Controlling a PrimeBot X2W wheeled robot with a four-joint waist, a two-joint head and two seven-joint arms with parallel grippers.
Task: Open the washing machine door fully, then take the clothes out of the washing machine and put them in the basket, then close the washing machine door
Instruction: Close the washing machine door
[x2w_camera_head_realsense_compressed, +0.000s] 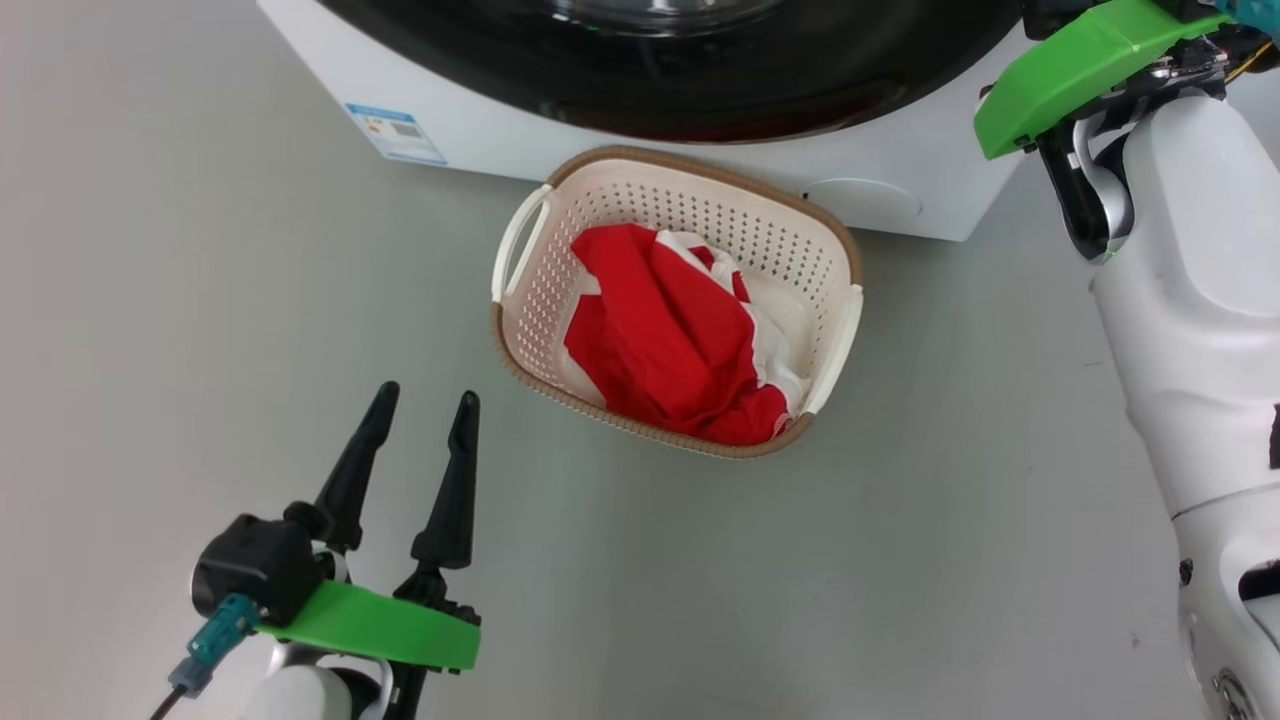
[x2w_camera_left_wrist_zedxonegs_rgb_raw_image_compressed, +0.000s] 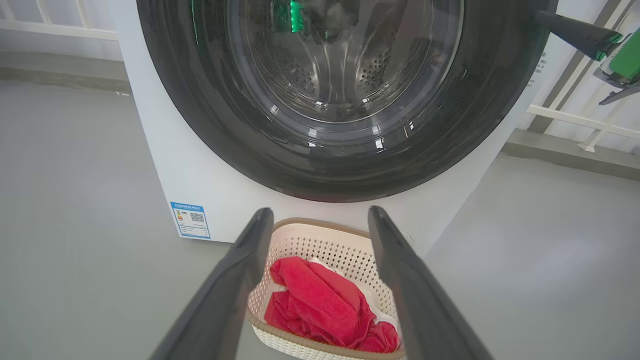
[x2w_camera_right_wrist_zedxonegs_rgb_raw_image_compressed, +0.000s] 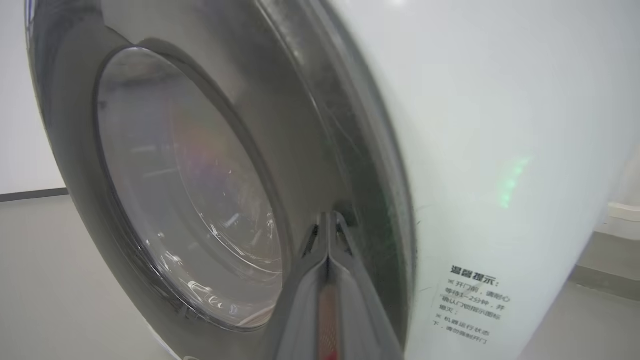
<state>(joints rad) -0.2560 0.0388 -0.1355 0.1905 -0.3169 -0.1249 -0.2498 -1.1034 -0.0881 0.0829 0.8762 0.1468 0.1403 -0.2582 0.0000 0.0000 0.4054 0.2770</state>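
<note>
Your right gripper (x2w_camera_right_wrist_zedxonegs_rgb_raw_image_compressed: 328, 219), its 2 fingers pinched together and empty, touches the door (x2w_camera_right_wrist_zedxonegs_rgb_raw_image_compressed: 300, 125) on its black rim, beside the machine (x2w_camera_right_wrist_zedxonegs_rgb_raw_image_compressed: 475, 125). The door looks shut (latched or not, I cannot tell), so press squarely on that rim. Red clothes (x2w_camera_head_realsense_compressed: 670, 330) lie in the basket (x2w_camera_head_realsense_compressed: 620, 185). Your left gripper (x2w_camera_head_realsense_compressed: 428, 392) hangs splayed, empty.
</note>
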